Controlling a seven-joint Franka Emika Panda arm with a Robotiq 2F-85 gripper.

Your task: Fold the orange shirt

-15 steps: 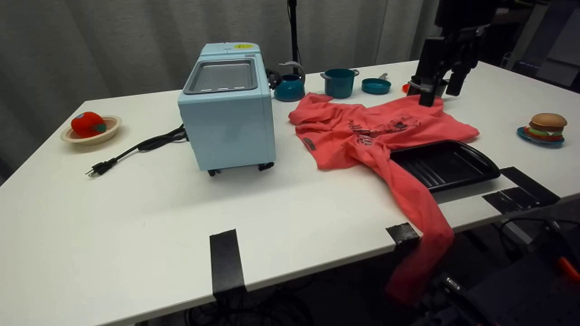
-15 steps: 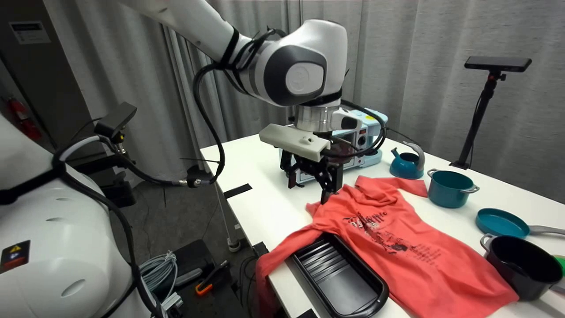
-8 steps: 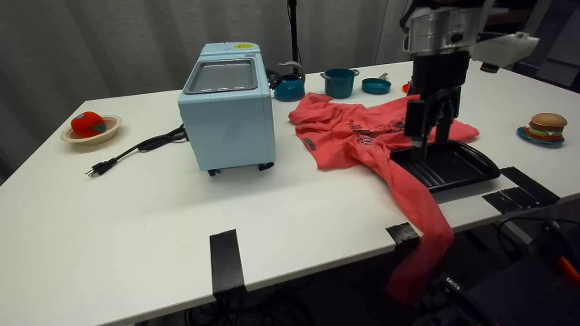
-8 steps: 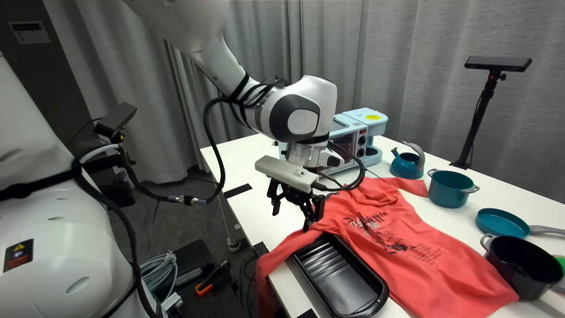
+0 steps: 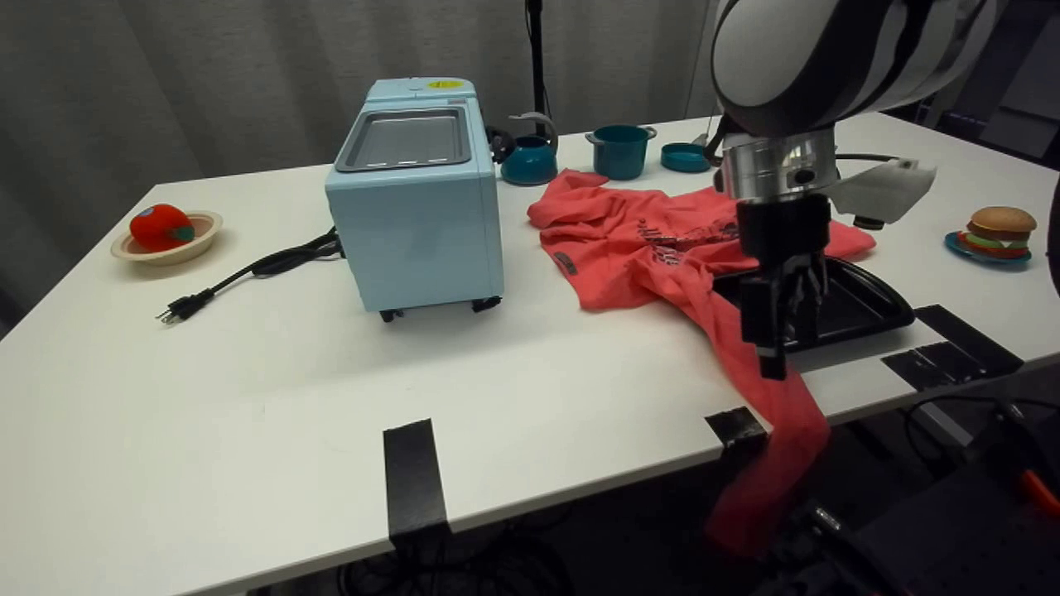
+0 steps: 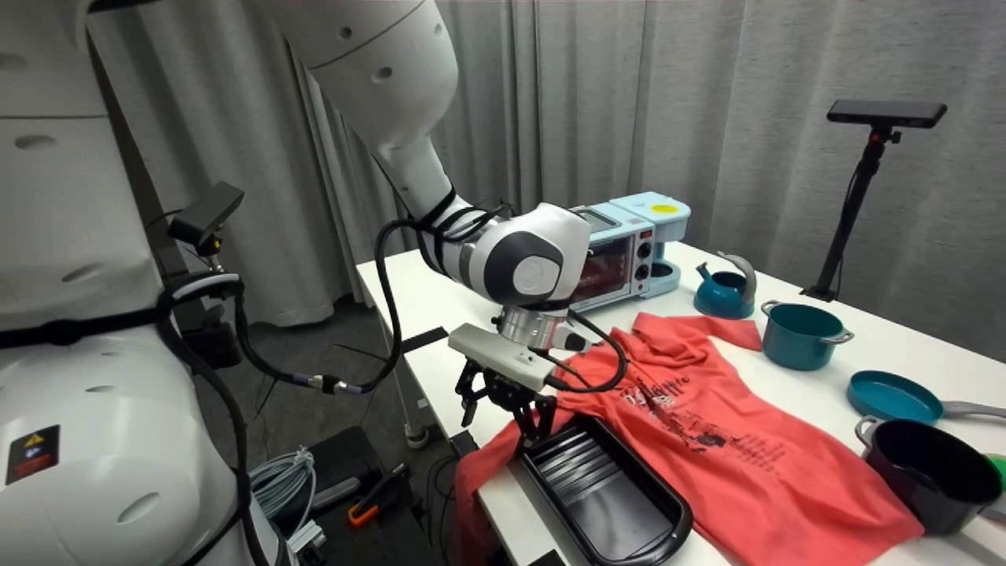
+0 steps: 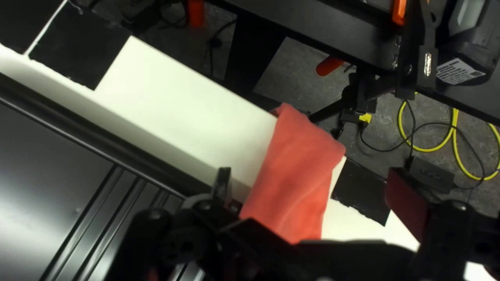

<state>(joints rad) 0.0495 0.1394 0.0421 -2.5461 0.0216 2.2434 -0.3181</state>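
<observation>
The orange-red shirt (image 5: 613, 215) with dark print lies spread on the table in both exterior views (image 6: 754, 456). One sleeve (image 5: 787, 406) runs past the black tray and hangs over the table's front edge. My gripper (image 6: 501, 428) is open and empty, pointing down above this sleeve near the front edge. In the wrist view the sleeve (image 7: 293, 171) passes between the spread fingers of my gripper (image 7: 315, 191), closer to the left finger. The fingers do not pinch it. The sleeve's hanging end is mostly hidden in the wrist view.
A black ribbed tray (image 6: 621, 511) lies right beside the gripper, against the shirt. A light blue toaster oven (image 5: 431, 232) stands to one side. A teal kettle (image 6: 723, 291), a teal pot (image 6: 802, 338), a pan (image 6: 892, 397) and a dark pot (image 6: 927, 472) stand beyond the shirt.
My open gripper has moved from above the shirt's upper part toward the table's front edge and lower, over the hanging sleeve. The shirt has not visibly moved.
</observation>
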